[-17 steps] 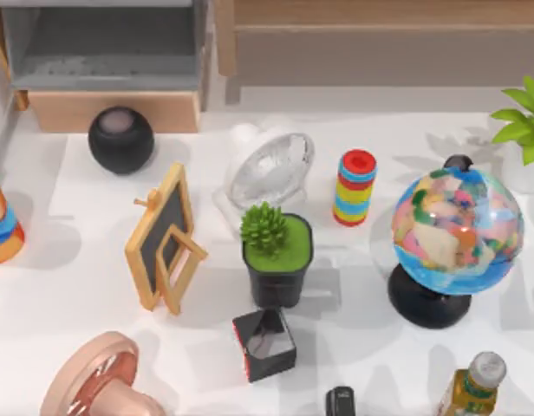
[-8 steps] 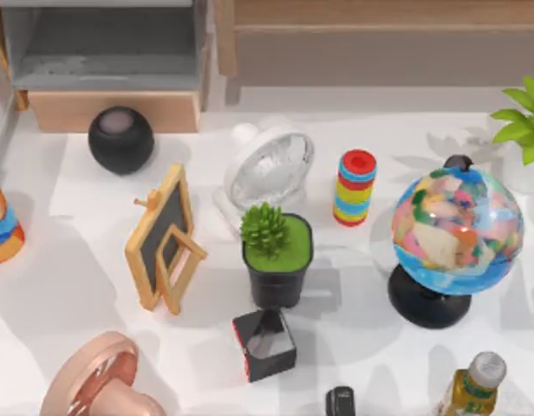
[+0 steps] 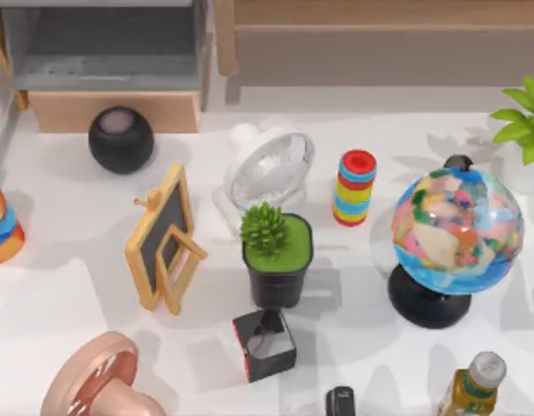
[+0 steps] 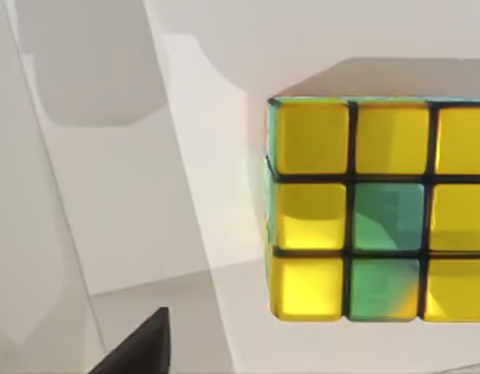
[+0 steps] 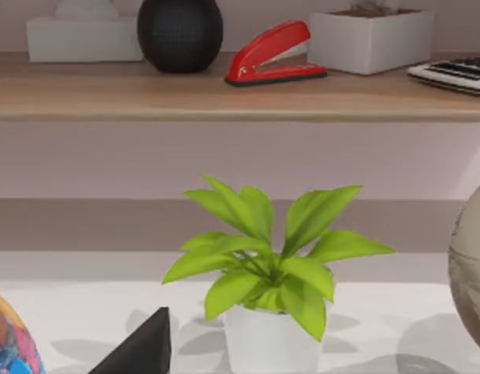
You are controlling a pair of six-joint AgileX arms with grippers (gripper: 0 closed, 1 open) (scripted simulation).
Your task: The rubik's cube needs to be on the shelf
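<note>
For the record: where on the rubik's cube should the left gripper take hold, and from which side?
Grip the rubik's cube across two opposite flat side faces, coming down onto the yellow-and-green face that looks toward the left wrist camera. That face looks square-on, so parallel fingers should seat flush on the sides rather than on edges or corners. It appears to lie on the white table.

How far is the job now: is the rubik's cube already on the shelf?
Not yet. The rubik's cube sits on the white table close before the left wrist camera, not lifted. The shelf holds a red stapler and a black ball, no cube. Grasping, carrying and placing remain.
</note>
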